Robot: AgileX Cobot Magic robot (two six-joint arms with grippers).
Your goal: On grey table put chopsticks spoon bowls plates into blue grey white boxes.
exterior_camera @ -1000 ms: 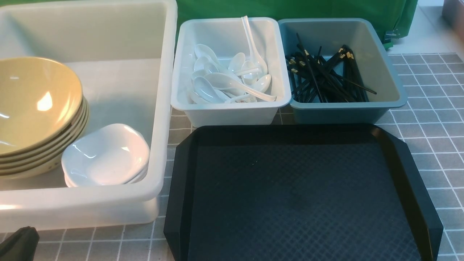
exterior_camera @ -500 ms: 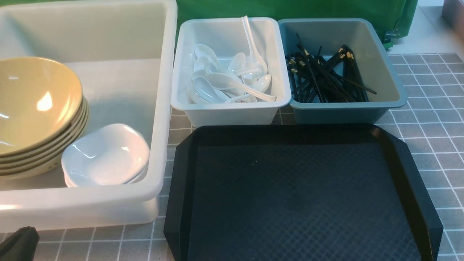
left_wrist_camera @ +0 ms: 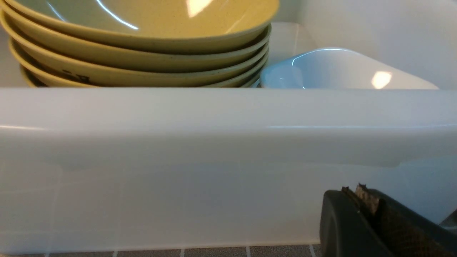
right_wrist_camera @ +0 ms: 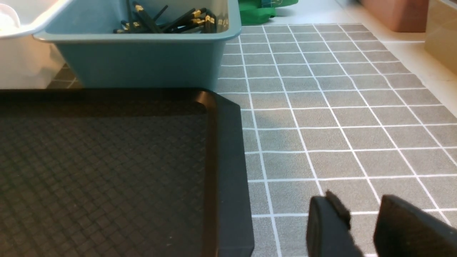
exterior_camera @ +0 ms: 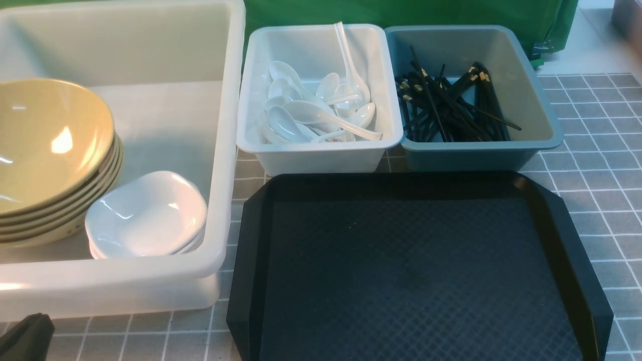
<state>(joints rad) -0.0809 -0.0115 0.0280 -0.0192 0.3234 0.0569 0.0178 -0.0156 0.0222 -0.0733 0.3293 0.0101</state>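
On the lowest of the stacked bowls (left_wrist_camera: 142,53), a dark mark shows, unreadable. Left gripper (left_wrist_camera: 371,221): shut, holding nothing. Right gripper (right_wrist_camera: 364,228): slightly parted, holding nothing, over the worktop (right_wrist_camera: 339,117).

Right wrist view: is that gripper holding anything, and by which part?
Nothing is held. The right gripper has open jaws with only the grey gridded table showing between them, beside the black textured tray.

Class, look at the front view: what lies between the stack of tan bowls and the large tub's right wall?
In the front view, a small stack of white plates lies there, beside the bowls.
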